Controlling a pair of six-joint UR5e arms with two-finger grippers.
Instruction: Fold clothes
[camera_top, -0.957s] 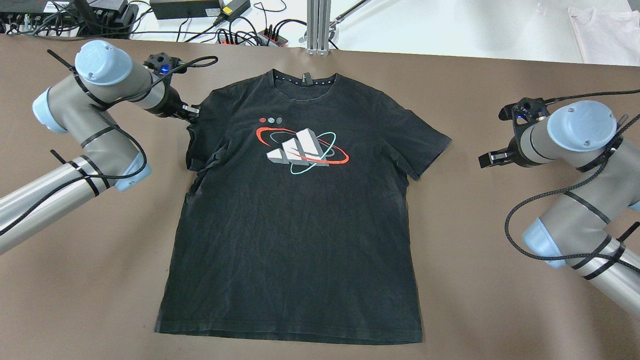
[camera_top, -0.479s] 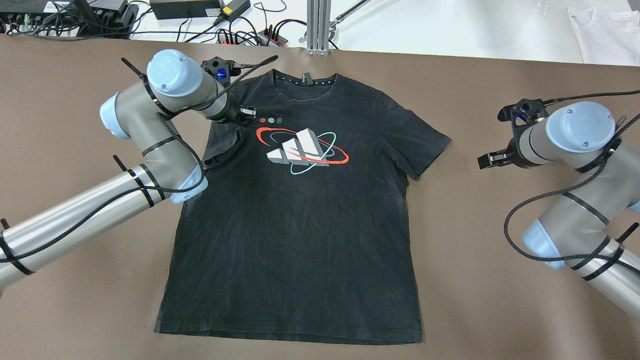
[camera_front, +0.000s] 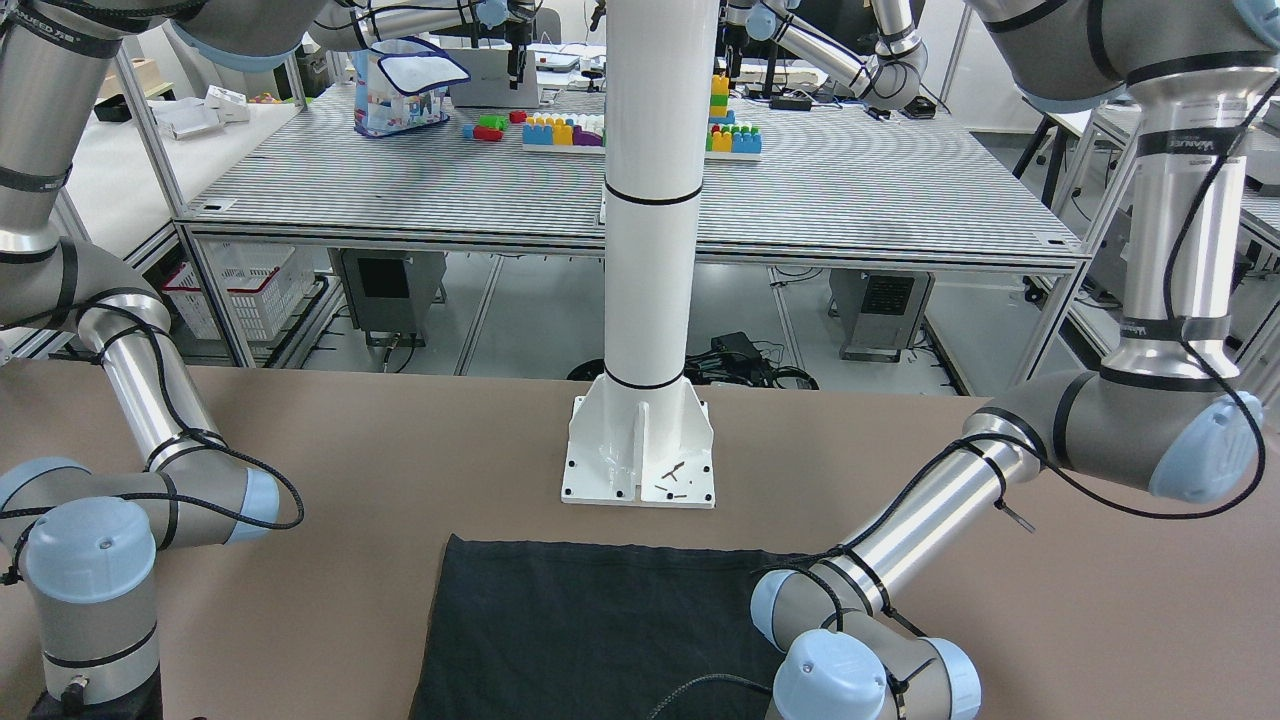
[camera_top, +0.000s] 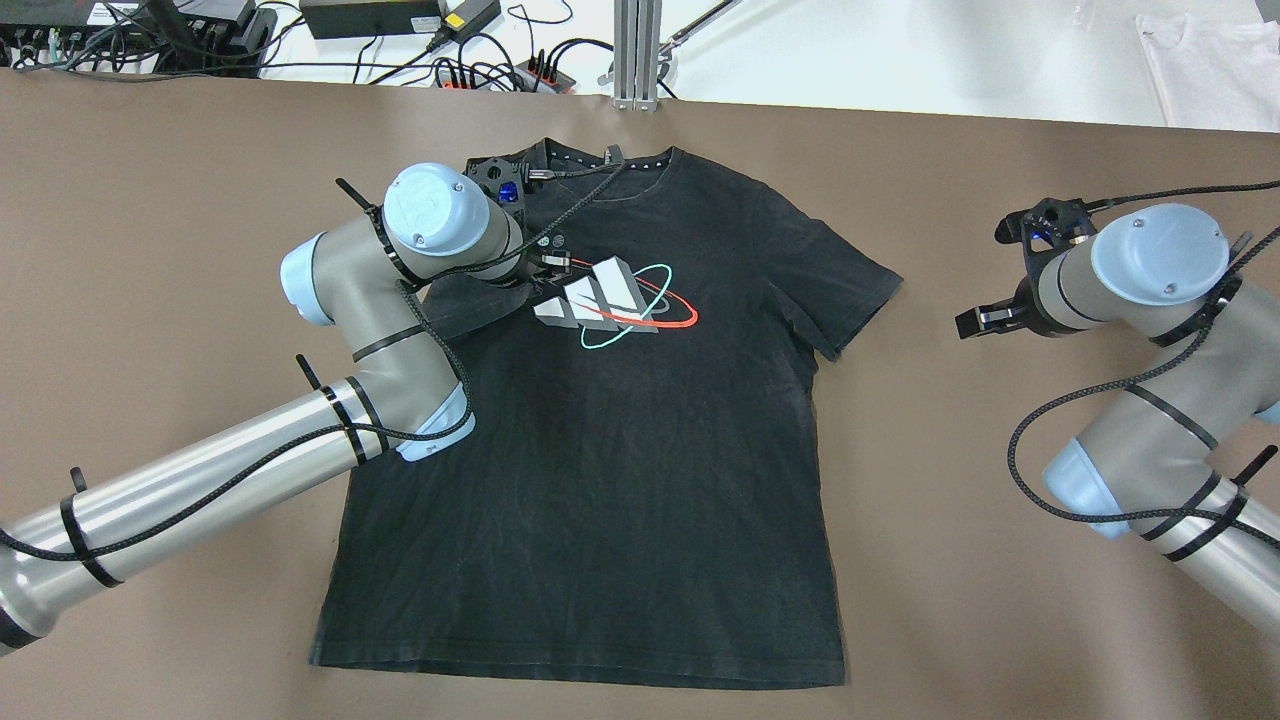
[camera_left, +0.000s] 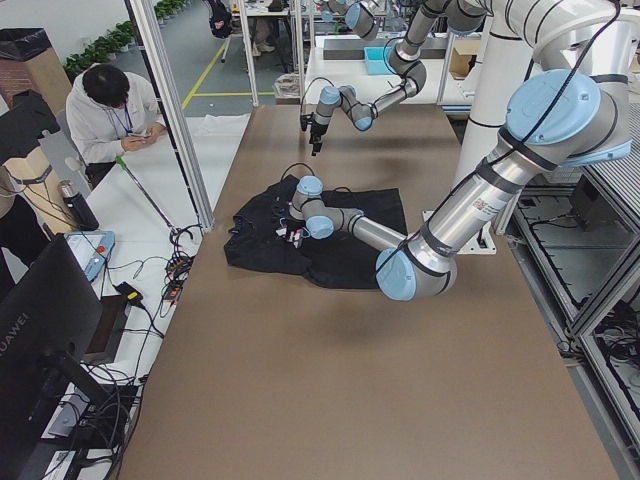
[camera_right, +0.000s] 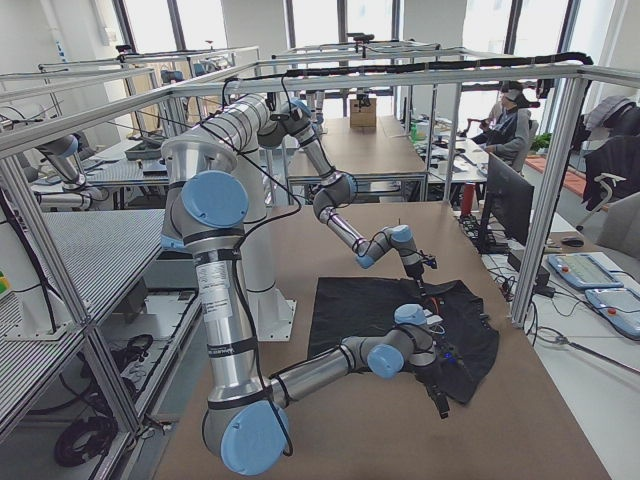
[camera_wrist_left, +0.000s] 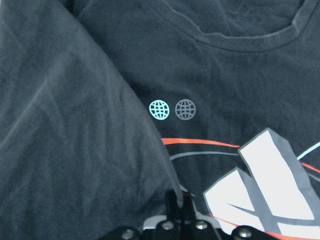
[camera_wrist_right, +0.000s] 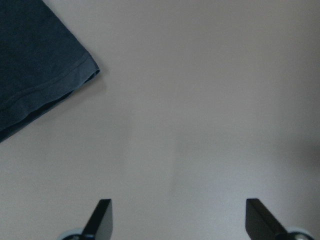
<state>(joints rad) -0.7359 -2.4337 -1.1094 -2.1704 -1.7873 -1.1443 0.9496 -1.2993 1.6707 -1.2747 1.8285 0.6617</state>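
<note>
a black t-shirt (camera_top: 600, 480) lies face up on the brown counter (camera_top: 1000, 600), collar (camera_top: 610, 165) at the far edge from the robot and hem toward the white pole base (camera_front: 640, 450). its printed logo (camera_top: 620, 300) shows on the chest. the left claw (camera_top: 556, 263) sits low over the chest at the logo's edge, and the wrist view shows its fingers (camera_wrist_left: 172, 205) pressed together on the edge of the folded sleeve (camera_top: 470, 305), which is drawn inward across the shirt's front. the other sleeve (camera_top: 850, 290) lies spread flat on the counter. the right claw (camera_top: 980, 320) hangs off to that side over bare counter, near the sleeve's cuff but apart from it, its fingers (camera_wrist_right: 102, 215) spread wide with nothing between them.
</note>
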